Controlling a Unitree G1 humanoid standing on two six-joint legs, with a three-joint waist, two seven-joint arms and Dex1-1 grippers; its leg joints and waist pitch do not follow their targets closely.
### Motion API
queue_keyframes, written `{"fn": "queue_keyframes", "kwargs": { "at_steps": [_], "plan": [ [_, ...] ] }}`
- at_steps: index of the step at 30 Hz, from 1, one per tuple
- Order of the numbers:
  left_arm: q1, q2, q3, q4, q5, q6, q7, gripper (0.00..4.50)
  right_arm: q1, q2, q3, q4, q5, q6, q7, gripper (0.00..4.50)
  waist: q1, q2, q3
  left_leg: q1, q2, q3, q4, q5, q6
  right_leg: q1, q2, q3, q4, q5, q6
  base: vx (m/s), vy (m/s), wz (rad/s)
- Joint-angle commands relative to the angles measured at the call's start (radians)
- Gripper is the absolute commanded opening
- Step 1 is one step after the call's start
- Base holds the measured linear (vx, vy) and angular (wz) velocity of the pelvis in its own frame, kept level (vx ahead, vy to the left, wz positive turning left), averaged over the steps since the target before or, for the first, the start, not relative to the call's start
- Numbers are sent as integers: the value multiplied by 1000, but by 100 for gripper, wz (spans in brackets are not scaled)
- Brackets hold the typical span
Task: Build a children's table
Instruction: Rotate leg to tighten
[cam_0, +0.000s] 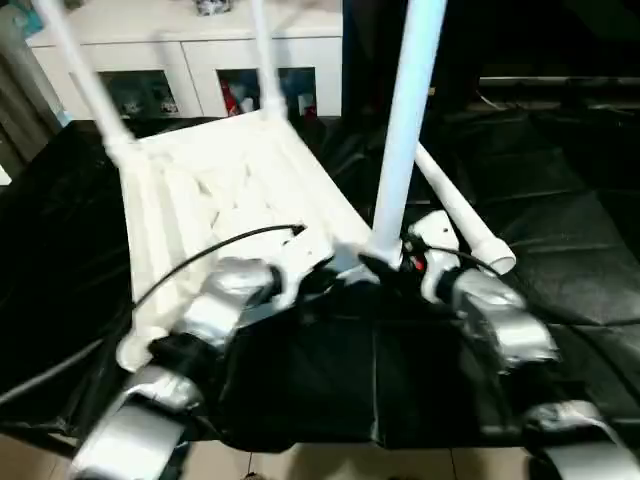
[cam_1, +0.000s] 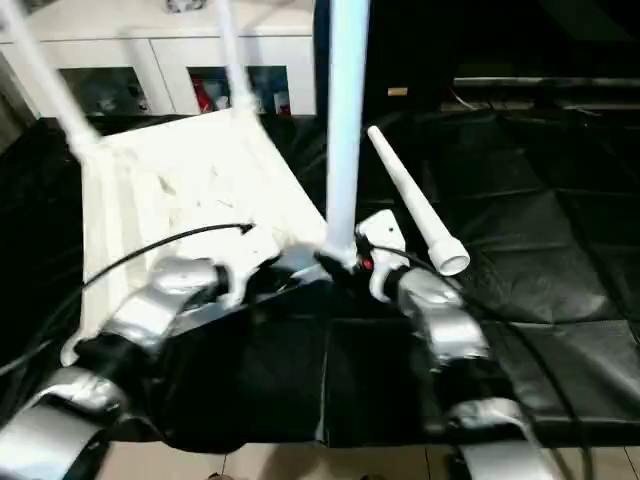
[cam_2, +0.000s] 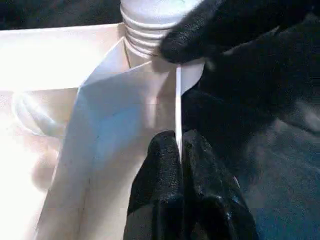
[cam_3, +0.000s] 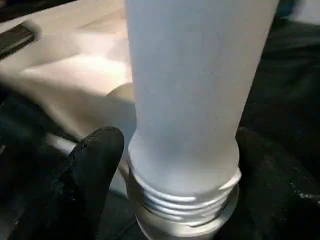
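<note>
our silver forearms fill the lower frame. mid-frame, our right gripper (cam_3: 175, 150) is clamped on an upright table leg (cam_0: 405, 120) just above its threaded end, at the near corner of the upturned table top (cam_0: 220, 190). our left gripper (cam_2: 180, 150) pinches that corner's thin rim. a loose leg (cam_0: 460, 215) lies right of centre.

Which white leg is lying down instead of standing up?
The loose leg lying on the black cover, right of the tabletop. The other three stand up from the tabletop's corners; the right gripper holds the nearest leg.
</note>
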Motion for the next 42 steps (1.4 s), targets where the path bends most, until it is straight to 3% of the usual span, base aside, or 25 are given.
{"fn": "queue_keyframes", "kwargs": {
  "at_steps": [1, 6, 9, 19, 22, 24, 25, 27, 28, 30, 32, 35, 37, 39, 42],
  "plan": [
    [28, 16, -17, -25, -31, -42, -74, 0, 2, -15, 26, -47, 27, 9, 105, 370, 4, -23, -63, 2, 38, -16, -66, -191, 112, 50, -58, 46, -67, -301, -198, 0, 0, 0],
    [69, 80, -21, -90, -49, -40, -162, 0, 7, -68, 26, -74, 44, 14, 208, 370, 4, -24, -63, 3, 40, -15, -67, -194, 109, 49, -59, 46, -62, -283, -213, 0, 0, 0],
    [81, 98, -21, -109, -52, -32, -181, 0, 7, -77, 30, -75, 50, 20, 221, 335, 4, -25, -61, 3, 40, -15, -68, -196, 101, 49, -59, 47, -64, -297, -212, 0, 0, 0],
    [84, 76, -12, -111, -44, -11, -128, 0, 38, -49, 57, -87, 33, 24, 218, 270, 4, -27, -60, 4, 40, -15, -68, -185, 94, 48, -60, 48, -63, -293, -209, 0, 0, 0],
    [24, 7, 10, -26, -14, 5, 25, 0, 14, 17, 25, -4, -4, 61, 6, 267, -1, -24, -56, 7, 36, -16, -71, -214, 80, 42, -57, 48, -72, -344, -198, 0, 0, 0],
    [-9, -31, 19, 20, 0, 12, 103, 0, -3, 51, 9, 50, -25, 74, -109, 267, -7, -24, -52, 8, 32, -19, -74, -251, 51, 44, -60, 46, -79, -424, -175, 0, 0, 0],
    [-21, -45, 22, 36, 5, 14, 132, 0, -10, 64, 2, 71, -33, 79, -154, 266, -10, -26, -49, 15, 32, -19, -75, -279, 38, 38, -59, 46, -89, -472, -158, 0, 0, 0],
    [-41, -76, 27, 61, 9, 23, 181, 0, -24, 92, -20, 105, -32, 91, -237, 266, -14, -27, -48, 17, 27, -20, -76, -301, 34, 37, -60, 45, -97, -526, -136, 0, 0, 0],
    [-73, -126, 35, 98, 12, 40, 249, 0, -45, 141, -61, 153, -16, 111, -359, 266, -17, -24, -50, 19, 25, -20, -74, -300, 32, 34, -61, 45, -101, -542, -125, 0, 0, 0],
    [-94, -160, 35, 120, 15, 47, 288, 0, -61, 180, -90, 182, 1, 121, -444, 266, -18, -22, -53, 18, 26, -22, -75, -292, 33, 36, -60, 44, -101, -530, -121, 0, 0, 0],
    [-116, -192, 35, 145, 17, 43, 311, 0, -79, 219, -81, 203, -12, 95, -480, 266, -17, -13, -54, 15, 26, -23, -75, -293, 41, 37, -60, 43, -98, -495, -129, 0, 0, 0],
    [-125, -199, 31, 164, 23, 28, 306, 0, -89, 243, -86, 203, 5, 80, -435, 266, -15, -12, -58, 13, 26, -22, -75, -292, 54, 41, -59, 43, -95, -452, -141, 0, 0, 0],
    [-117, -188, 24, 155, 23, 16, 280, 0, -88, 241, -89, 178, 20, 84, -393, 335, -15, -14, -58, 11, 27, -22, -76, -296, 60, 43, -59, 43, -94, -440, -147, 0, 0, 0],
    [-110, -178, 19, 149, 23, 8, 260, 0, -87, 232, -80, 166, 16, 78, -368, 335, -16, -13, -59, 8, 28, -23, -77, -294, 65, 46, -60, 43, -91, -428, -152, 0, 0, 0],
    [-94, -152, 14, 145, 24, -8, 221, 0, -76, 193, -45, 138, -5, 63, -304, 375, -15, -13, -61, 8, 28, -23, -75, -287, 66, 46, -60, 42, -91, -416, -159, 0, 0, 0]
  ]
}}
